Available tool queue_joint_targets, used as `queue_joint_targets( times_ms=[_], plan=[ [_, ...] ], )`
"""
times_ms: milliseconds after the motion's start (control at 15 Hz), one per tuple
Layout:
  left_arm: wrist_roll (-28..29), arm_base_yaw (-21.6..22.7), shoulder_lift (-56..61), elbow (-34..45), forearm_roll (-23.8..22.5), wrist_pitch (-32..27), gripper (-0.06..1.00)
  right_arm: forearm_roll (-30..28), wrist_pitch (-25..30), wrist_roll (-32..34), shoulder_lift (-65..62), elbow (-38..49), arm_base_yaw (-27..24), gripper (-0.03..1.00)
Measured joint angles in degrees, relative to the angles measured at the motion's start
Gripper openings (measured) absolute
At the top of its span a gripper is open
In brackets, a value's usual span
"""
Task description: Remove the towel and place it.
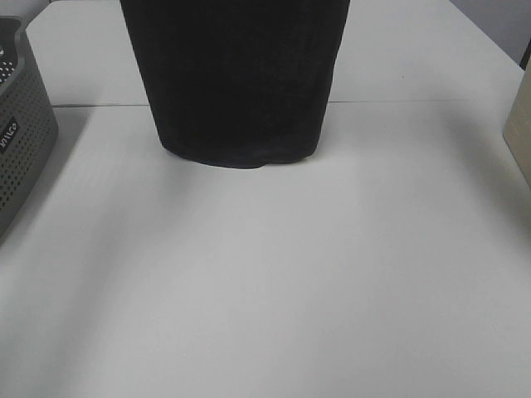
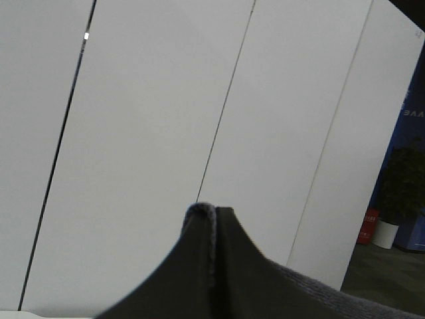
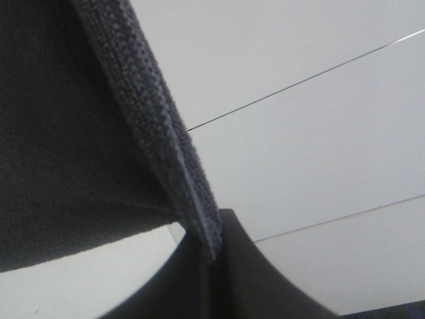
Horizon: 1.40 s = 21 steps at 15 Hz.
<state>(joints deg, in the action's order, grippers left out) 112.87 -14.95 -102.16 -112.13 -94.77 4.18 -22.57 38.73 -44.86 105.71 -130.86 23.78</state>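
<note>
The dark charcoal towel [image 1: 236, 75] hangs down from above the top edge of the exterior high view, and its lower hem rests on or just above the white table [image 1: 265, 290]. Both grippers are out of that view. In the left wrist view my left gripper [image 2: 214, 222] is shut on a thin hemmed edge of the towel [image 2: 212, 247]. In the right wrist view my right gripper [image 3: 214, 251] is shut on the towel's hem, and the cloth [image 3: 66, 133] stretches away from the pinched edge.
A grey perforated basket [image 1: 21, 133] stands at the table's left edge. A pale box [image 1: 520, 133] shows at the right edge. Both wrist views look out at white wall panels; a potted plant [image 2: 402, 193] stands far off.
</note>
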Motion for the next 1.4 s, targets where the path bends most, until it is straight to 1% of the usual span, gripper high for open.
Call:
queue_joint_targets(
  times_ms=[67,267,333,533,667,867,933,1000,1067,1267,1400],
  plan=[
    [-0.06,0.00,0.06,-0.23,-0.34,0.69,0.00,0.11,3.72,1.38,-0.80,0.00,-0.06,0.01],
    [-0.06,-0.11,0.52,-0.29,-0.63,2.06,0.00,1.20,8.08,2.18,-3.32,0.00,0.11,0.01],
    [-0.06,-0.23,0.97,-0.29,-0.63,2.81,0.00,1.38,8.94,2.18,-4.35,0.00,0.11,0.01],
    [-0.06,-0.40,2.58,-0.29,-0.74,4.81,0.00,1.43,9.17,2.18,-6.13,0.00,0.11,0.01],
    [-0.06,-0.40,2.81,-0.46,-0.46,4.30,0.00,1.55,8.02,2.18,-6.53,0.00,0.11,0.01],
    [-0.06,-0.57,2.81,-0.46,0.46,0.29,0.00,1.55,3.04,2.52,-6.53,0.00,0.11,0.01],
    [-0.06,-0.57,2.81,-0.46,0.46,-0.40,0.00,1.55,2.23,2.81,-6.47,0.00,0.23,0.01],
    [-0.06,-0.63,2.81,-0.46,0.52,-1.49,0.00,1.49,-0.17,3.72,-6.02,0.00,0.29,0.01],
    [-0.06,-0.63,2.81,-0.46,0.52,-2.52,0.00,1.38,-1.20,3.78,-5.39,0.00,0.29,0.01],
    [0.06,-0.63,2.23,-0.46,0.52,-6.42,0.00,1.38,-3.72,3.78,-3.09,0.00,0.29,0.01],
    [1.89,-0.74,0.74,-0.46,0.52,-10.14,0.00,1.15,-6.88,3.78,-1.72,0.00,0.52,0.01]
  ],
)
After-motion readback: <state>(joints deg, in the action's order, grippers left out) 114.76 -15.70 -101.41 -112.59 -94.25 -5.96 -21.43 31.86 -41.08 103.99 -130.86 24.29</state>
